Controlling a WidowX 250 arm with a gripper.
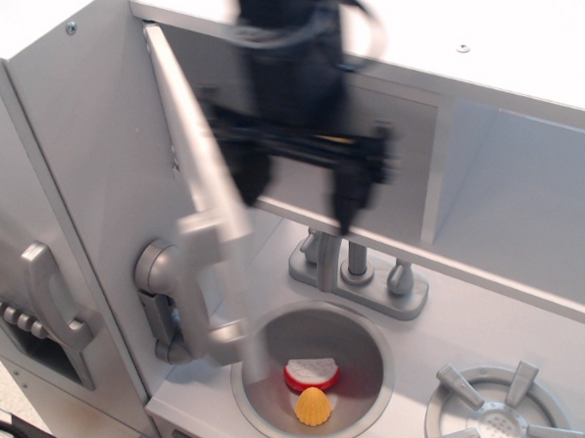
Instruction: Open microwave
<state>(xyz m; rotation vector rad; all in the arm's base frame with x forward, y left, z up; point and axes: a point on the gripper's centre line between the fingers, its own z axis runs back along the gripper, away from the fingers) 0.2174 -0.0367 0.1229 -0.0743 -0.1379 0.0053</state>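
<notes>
The microwave is the light-grey compartment at the upper middle of the toy kitchen. Its door (201, 194) is swung wide open to the left and shows nearly edge-on, blurred by motion. The silver handle (203, 287) sticks out at its lower end above the sink. My black gripper (296, 189) hangs in front of the open compartment, just right of the door. Its fingers (348, 192) point down, spread apart and hold nothing. One finger is close beside the door's inner face; I cannot tell if it touches.
A round sink (312, 373) below holds a red-and-white toy food piece (311, 374) and a yellow shell piece (313, 407). A grey faucet (359, 274) stands behind it. A toy phone (164, 294) hangs on the left wall. A burner (499, 419) is at bottom right. A doorless cubby (526, 187) is at right.
</notes>
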